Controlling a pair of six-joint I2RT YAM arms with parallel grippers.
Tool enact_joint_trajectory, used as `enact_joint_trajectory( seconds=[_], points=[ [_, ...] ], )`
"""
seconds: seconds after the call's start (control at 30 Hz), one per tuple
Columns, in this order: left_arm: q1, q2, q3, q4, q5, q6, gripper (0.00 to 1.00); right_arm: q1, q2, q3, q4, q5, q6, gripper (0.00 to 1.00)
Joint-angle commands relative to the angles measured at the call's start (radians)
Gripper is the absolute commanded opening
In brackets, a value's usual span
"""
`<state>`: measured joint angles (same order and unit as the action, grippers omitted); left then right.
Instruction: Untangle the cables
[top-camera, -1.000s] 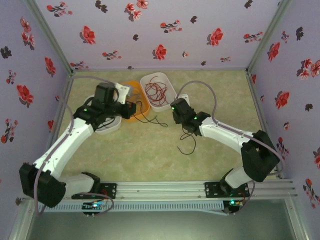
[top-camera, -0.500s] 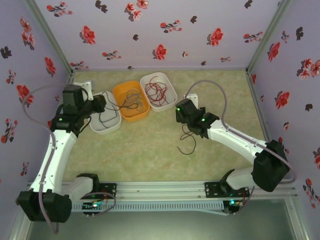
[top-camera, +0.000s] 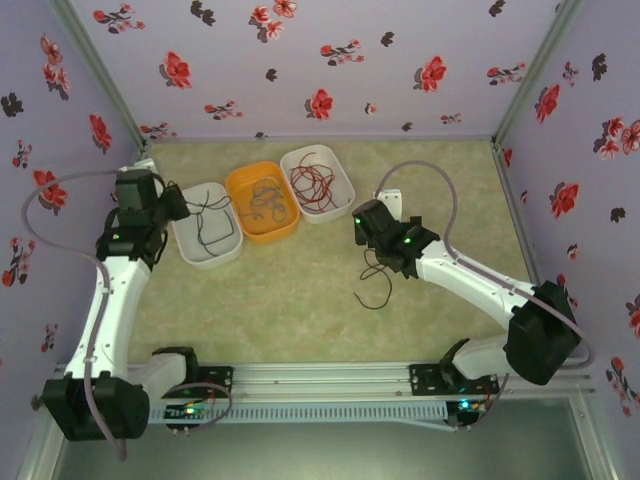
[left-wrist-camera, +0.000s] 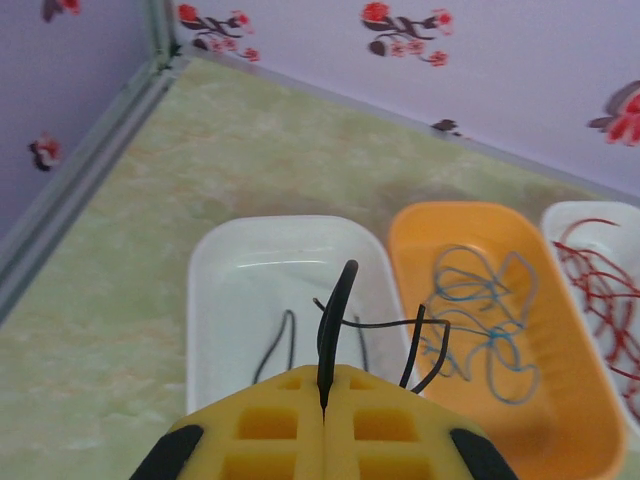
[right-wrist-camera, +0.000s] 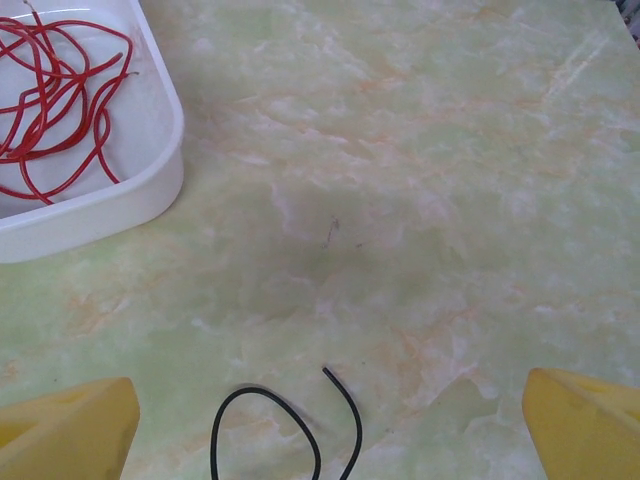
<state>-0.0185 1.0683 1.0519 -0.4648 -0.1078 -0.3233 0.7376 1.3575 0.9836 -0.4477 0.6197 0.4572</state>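
Marbled table (right-wrist-camera: 420, 200) | left hand (left-wrist-camera: 323, 385) pinches black cable (left-wrist-camera: 335, 300) | right hand (right-wrist-camera: 325, 425) spread near loose cable (right-wrist-camera: 262, 395)

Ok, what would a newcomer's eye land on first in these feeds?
The colour-sorted row at the back: red cables in the right white tray, blue-green cables in the orange tray. Next, the left gripper, shut on a black cable over the left white tray, and the right gripper open above a loose black cable.
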Motion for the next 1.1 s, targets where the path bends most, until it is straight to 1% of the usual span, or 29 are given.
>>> enact_joint_trajectory(
  seconds=[0.0,0.17,0.27,0.53,0.63,0.87,0.97,1.07],
  points=[
    [0.009,0.025,0.032,0.018,-0.128,0.053,0.00,-0.003,-0.009,0.002,-0.019,0.041,0.023,0.99],
    [0.009,0.051,0.026,0.050,-0.213,0.104,0.00,-0.003,-0.004,0.005,-0.024,0.041,0.024,0.99],
    [0.010,0.063,-0.012,0.119,-0.218,0.135,0.00,-0.004,0.000,0.004,-0.018,0.037,0.026,0.99],
    [0.007,0.121,-0.097,0.213,-0.203,0.142,0.00,-0.003,0.011,0.014,-0.021,0.029,0.022,0.99],
    [-0.006,0.143,-0.096,0.184,-0.192,0.147,0.00,-0.003,0.012,0.014,-0.025,0.031,0.026,0.99],
    [-0.099,0.231,-0.037,0.029,-0.188,0.176,0.00,-0.006,0.019,0.019,-0.034,0.027,0.045,0.99],
    [-0.129,0.273,-0.014,-0.026,-0.201,0.173,0.00,-0.009,0.024,0.023,-0.056,0.027,0.062,0.99],
    [-0.148,0.303,-0.013,-0.037,-0.231,0.152,0.00,-0.012,0.025,0.022,-0.066,0.026,0.070,0.99]
  ],
)
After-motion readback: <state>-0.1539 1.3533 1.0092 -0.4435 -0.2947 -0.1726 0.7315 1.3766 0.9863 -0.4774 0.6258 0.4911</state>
